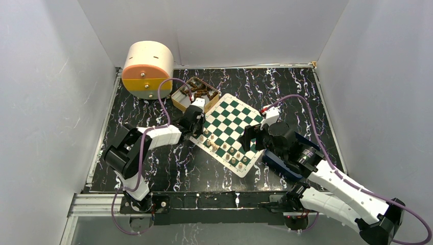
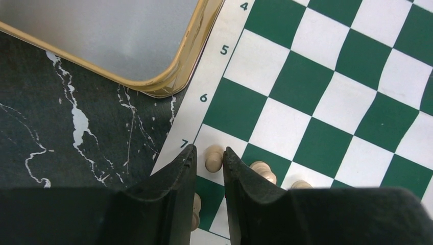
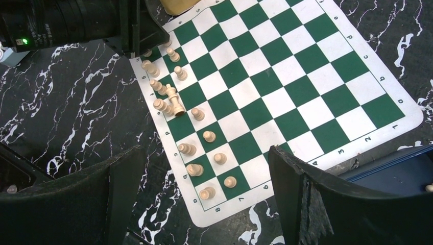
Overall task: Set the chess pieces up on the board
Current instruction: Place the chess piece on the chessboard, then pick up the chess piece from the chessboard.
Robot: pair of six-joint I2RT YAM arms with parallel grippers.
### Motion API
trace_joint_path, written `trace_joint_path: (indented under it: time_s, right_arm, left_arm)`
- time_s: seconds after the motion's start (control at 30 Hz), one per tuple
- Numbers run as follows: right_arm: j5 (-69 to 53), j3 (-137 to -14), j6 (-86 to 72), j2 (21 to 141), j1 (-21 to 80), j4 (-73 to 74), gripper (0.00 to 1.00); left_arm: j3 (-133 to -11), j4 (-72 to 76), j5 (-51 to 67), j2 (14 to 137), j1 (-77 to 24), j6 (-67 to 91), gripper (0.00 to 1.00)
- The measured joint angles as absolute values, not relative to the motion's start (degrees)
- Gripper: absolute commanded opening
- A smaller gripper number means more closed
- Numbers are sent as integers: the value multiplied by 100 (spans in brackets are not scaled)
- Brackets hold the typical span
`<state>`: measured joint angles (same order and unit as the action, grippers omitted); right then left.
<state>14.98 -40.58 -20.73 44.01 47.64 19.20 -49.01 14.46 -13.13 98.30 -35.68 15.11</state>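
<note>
The board lies at an angle mid-table, and the light tan chess pieces stand in two rows along its near-left side. My left gripper is down at the board's left corner. A small pawn stands on a white square between its fingers, with a thin gap on the left, so the jaws are slightly open. More pieces stand just beside it. My right gripper hangs wide open and empty above the near corner rows. One taller piece looks tipped over.
A gold-rimmed tin with dark pieces sits just behind the left gripper, its rim overlapping the board's border. A round cream-and-orange container stands at the back left. A dark blue tray lies under the right arm.
</note>
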Motion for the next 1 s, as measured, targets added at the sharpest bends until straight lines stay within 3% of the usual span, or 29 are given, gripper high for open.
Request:
trace_joint_path:
  time_s: [0.23, 0.37, 0.53, 0.77, 1.0]
  right_arm:
    - [1321, -4060, -2228, 4576, 4764, 1922, 98]
    - [1059, -4062, -2296, 4755, 4764, 1920, 86]
    - [578, -4117, -2353, 5284, 4764, 1859, 68]
    - [-49, -4403, -1992, 6436, 4764, 1660, 57]
    - [-353, -4875, -1219, 7454, 4766, 1472, 46]
  left_arm:
    - [-5131, 1017, -1352, 9391, -3568, 1479, 34]
    - [-5352, 731, -1345, 9056, -3568, 1503, 35]
    - [-5570, 137, -1240, 8468, -3555, 1682, 45]
    - [-5472, -615, -54, 7553, -3194, 2174, 56]
    - [-5107, -1297, 685, 6908, -2958, 2462, 82]
